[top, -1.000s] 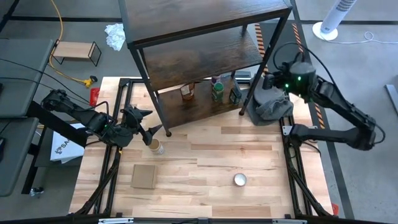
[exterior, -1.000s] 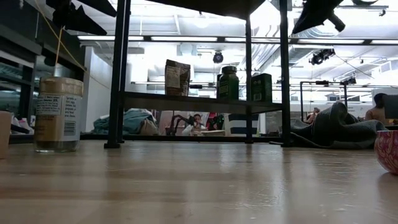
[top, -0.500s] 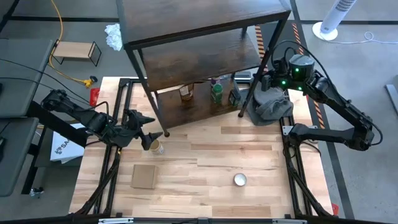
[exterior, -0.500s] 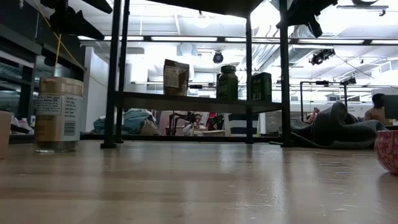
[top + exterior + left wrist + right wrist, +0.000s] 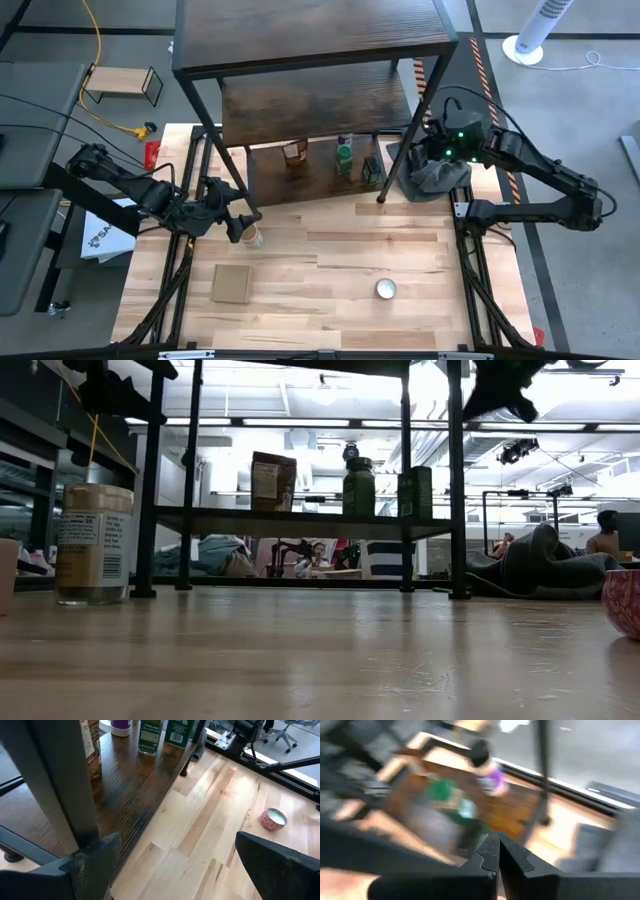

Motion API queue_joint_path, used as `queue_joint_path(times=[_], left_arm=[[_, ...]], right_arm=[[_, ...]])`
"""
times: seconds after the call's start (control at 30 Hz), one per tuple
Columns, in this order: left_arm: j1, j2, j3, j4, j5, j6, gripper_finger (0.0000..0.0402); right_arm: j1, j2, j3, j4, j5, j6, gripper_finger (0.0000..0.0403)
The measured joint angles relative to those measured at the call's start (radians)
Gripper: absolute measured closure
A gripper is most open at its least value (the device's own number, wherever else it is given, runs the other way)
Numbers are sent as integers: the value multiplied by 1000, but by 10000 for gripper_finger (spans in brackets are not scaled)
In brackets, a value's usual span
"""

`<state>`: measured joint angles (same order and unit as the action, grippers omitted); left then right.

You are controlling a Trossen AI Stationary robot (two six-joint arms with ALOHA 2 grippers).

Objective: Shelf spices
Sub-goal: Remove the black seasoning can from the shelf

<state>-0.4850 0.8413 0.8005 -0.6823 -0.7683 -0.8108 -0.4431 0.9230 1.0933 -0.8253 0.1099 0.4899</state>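
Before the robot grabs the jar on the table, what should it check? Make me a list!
1. Left tool open: ok.
2. Left tool over the tan-lidded glass jar: ok.
3. Jar upright on the pale wooden table: ok.
4. Room on the bottom board of the tall dark wood shelf: ok.
5. Right tool shut, beside the shelf's front right post: ok.
6. Shelf standing steady: cannot tell.

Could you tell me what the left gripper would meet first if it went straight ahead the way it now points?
Probably the shelf: its black front post and bottom board lie just beyond the open left gripper, though depth is uncertain.
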Motion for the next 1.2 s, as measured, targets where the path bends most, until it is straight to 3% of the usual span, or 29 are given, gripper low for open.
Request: queue_joint_path(times=[0.13,0.27,0.4,0.53,0.8,0.97,1.2], left_arm=[[0,0,0,0,-3,0,12],[1,0,0,0,-4,-4,12],[1,0,0,1,-13,-7,12],[1,0,0,3,-12,-24,12],[1,0,0,27,-14,-26,12],[1,0,0,50,-24,-25,12],[1,0,0,55,-21,-26,12]], right_arm=[[-24,-7,-136,99,-65,66,403],[-88,-8,-335,351,-261,202,403],[-154,-13,-453,556,-305,373,403],[-228,-12,-481,657,-366,511,403],[-332,14,-487,657,-400,692,403],[-380,147,-487,717,-521,756,403],[-385,340,-486,1035,-660,790,403]])
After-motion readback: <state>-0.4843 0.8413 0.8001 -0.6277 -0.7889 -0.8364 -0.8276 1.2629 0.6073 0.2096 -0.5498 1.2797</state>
